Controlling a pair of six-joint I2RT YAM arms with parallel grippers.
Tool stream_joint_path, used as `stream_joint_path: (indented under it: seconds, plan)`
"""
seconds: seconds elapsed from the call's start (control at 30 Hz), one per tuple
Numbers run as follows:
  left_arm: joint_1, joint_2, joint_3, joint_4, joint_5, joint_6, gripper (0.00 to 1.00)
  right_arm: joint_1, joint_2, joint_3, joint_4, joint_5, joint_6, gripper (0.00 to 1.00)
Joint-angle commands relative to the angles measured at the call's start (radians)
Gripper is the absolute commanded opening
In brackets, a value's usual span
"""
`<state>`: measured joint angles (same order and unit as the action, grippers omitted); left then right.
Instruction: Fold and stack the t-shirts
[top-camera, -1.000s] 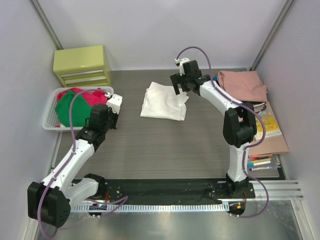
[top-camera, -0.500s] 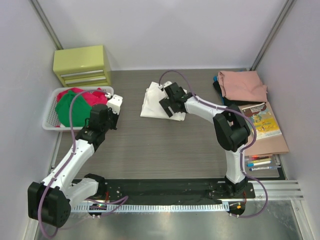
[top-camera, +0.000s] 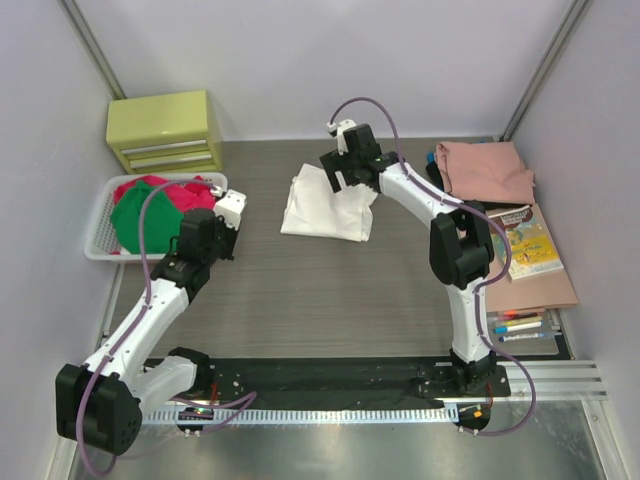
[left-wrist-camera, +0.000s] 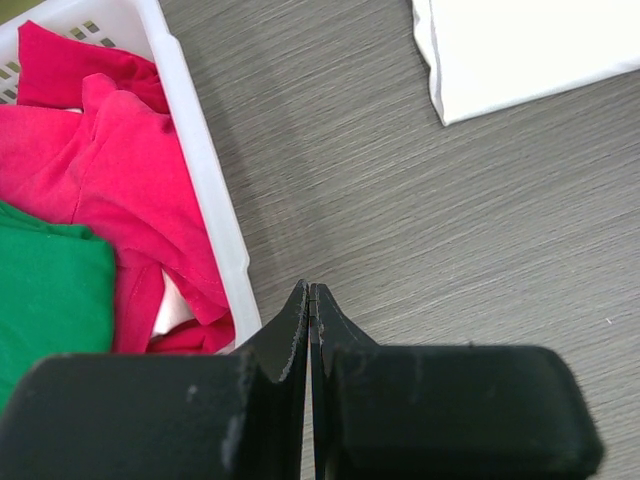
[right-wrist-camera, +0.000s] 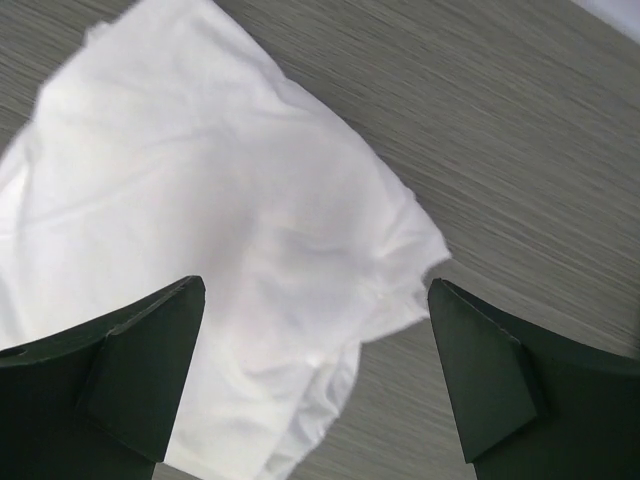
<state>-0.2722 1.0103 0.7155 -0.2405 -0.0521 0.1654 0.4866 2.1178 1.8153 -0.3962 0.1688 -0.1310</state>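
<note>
The right gripper (right-wrist-camera: 312, 300) hangs with its jaws spread wide and empty above the white cloth t-shirt (top-camera: 325, 205), which lies roughly folded on the grey wood-grain tabletop (top-camera: 300, 290), near the back and about midway across. The shirt's corner under the jaws looks rumpled and loose. My worry is that a pinch there catches only the top layer, so lifting would peel the fold open. A sideways drag would skew the whole bundle. The folded salmon-pink cloth shirt (top-camera: 485, 170) sits well apart at the far right, and a long carry towards it could let the layers sag. The left gripper (left-wrist-camera: 310, 295) is closed on nothing, just beside the white slotted plastic basket (left-wrist-camera: 195, 170) holding red (left-wrist-camera: 110, 170) and green (left-wrist-camera: 40, 290) shirts. A careless reach could knock its wall.
</note>
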Motion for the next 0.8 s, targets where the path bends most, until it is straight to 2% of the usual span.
stream_joint_path:
  seconds: [0.0, 0.4, 0.6, 0.77]
  plan:
    - [0.008, -0.013, 0.001, 0.017, 0.003, 0.016, 0.0, -0.065, 0.079, 0.065, -0.081, -0.352, 0.177, 1.0]
    - [0.008, 0.011, 0.007, 0.023, 0.02, 0.005, 0.0, -0.057, -0.038, -0.05, -0.055, -0.31, 0.151, 1.0]
    - [0.008, 0.014, 0.009, 0.017, 0.015, 0.003, 0.0, -0.054, -0.003, -0.074, -0.021, -0.25, 0.136, 1.0]
    - [0.01, 0.005, 0.001, 0.013, 0.009, 0.011, 0.0, -0.056, 0.019, -0.016, -0.018, -0.246, 0.136, 1.0]
